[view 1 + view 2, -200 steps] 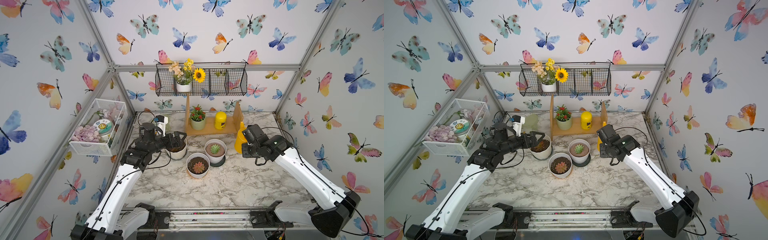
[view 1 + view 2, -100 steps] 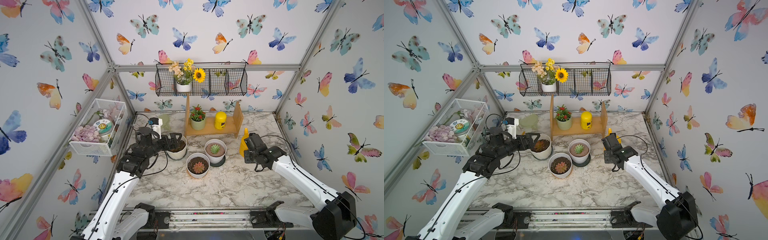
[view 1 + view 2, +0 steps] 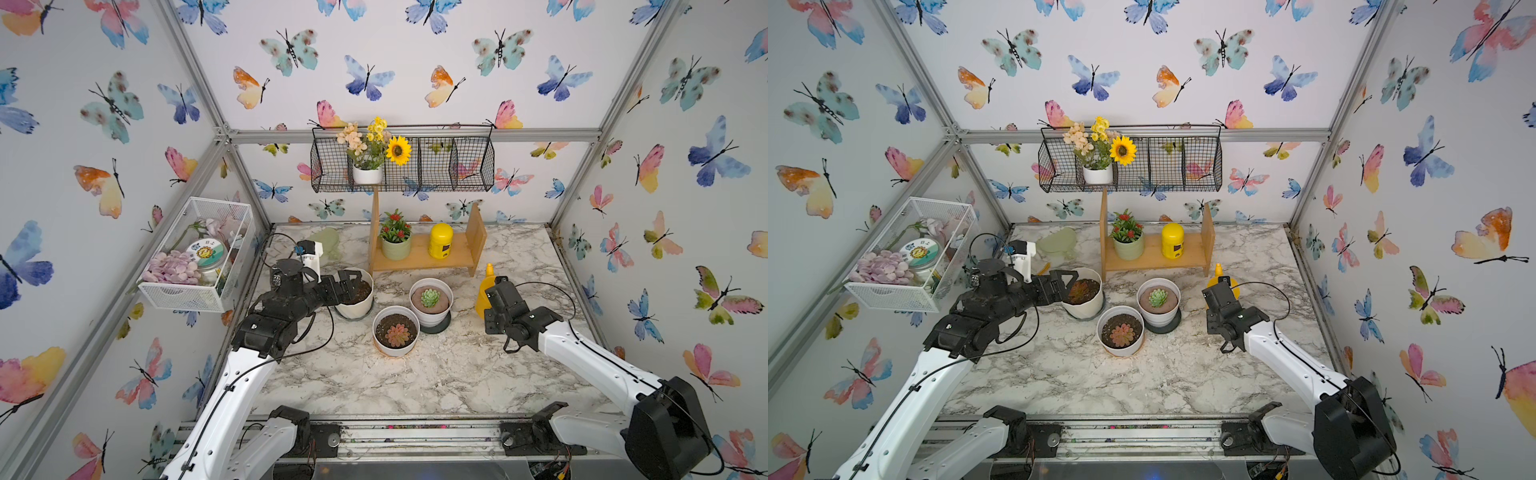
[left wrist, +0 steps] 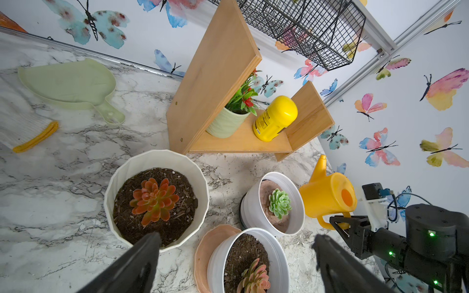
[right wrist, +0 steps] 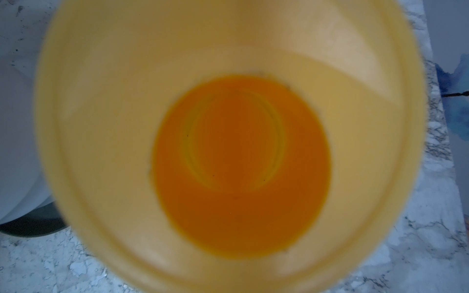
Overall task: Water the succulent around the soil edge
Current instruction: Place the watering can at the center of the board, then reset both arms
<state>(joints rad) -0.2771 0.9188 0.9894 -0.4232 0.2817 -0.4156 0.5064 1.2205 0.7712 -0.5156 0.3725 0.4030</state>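
Right end effector (image 4: 341,222) seemingly pinches glossy yellow watering can (image 4: 326,195).

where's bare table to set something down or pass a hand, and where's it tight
Widest bare marble: between the pink rosette's pot and the front rail. Also the back right corner, right of the wooden shelf. Crowded mid-table: ribbed pot with left gripper at it, green rosette's pot, watering can, close together.

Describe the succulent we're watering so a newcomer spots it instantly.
On the marble table, find the wooden shelf at the back; three potted rosettes stand before it. The target is the orange-red succulent nearest the left arm. Only its cream pot is ribbed; the pink rosette and pale green rosette have smooth white ones.
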